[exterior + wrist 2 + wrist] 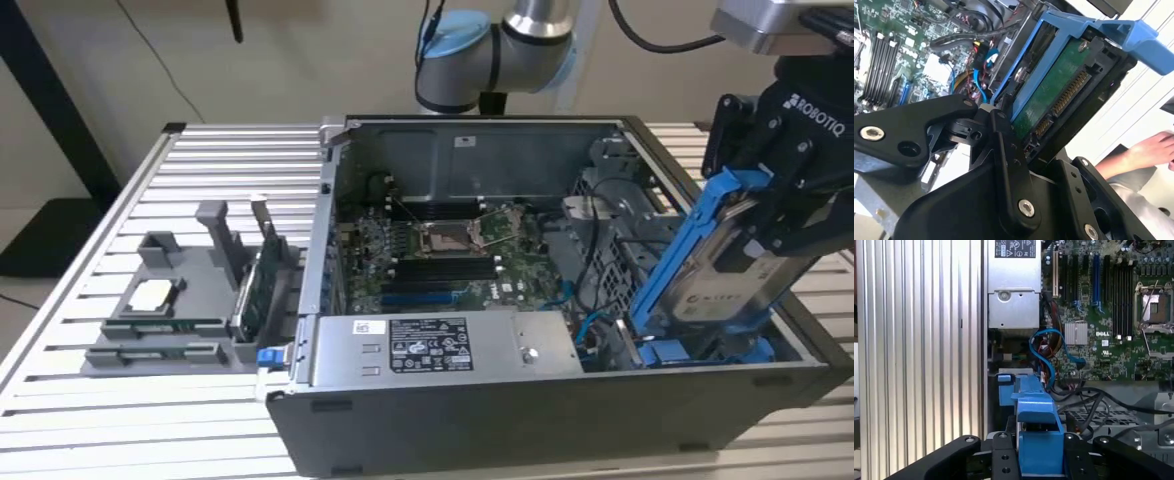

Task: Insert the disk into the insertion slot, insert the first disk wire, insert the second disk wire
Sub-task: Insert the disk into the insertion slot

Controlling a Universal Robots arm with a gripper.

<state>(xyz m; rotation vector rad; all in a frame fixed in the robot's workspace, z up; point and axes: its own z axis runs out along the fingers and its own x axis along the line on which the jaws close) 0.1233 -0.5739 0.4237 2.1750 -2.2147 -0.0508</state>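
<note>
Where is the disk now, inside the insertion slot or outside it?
Outside. The jaws of the gripper clamp the disk, tilted, with most of it above the case.

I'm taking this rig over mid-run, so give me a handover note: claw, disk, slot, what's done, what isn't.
Claw: shut on the disk, holding it tilted over the case's end at the exterior view's right.
Insertion slot: just below the disk's lower end; disk not seated.
Done: disk picked up.
Left: seating the disk; both wires, blue cable loose, disk's connector bare.
</note>
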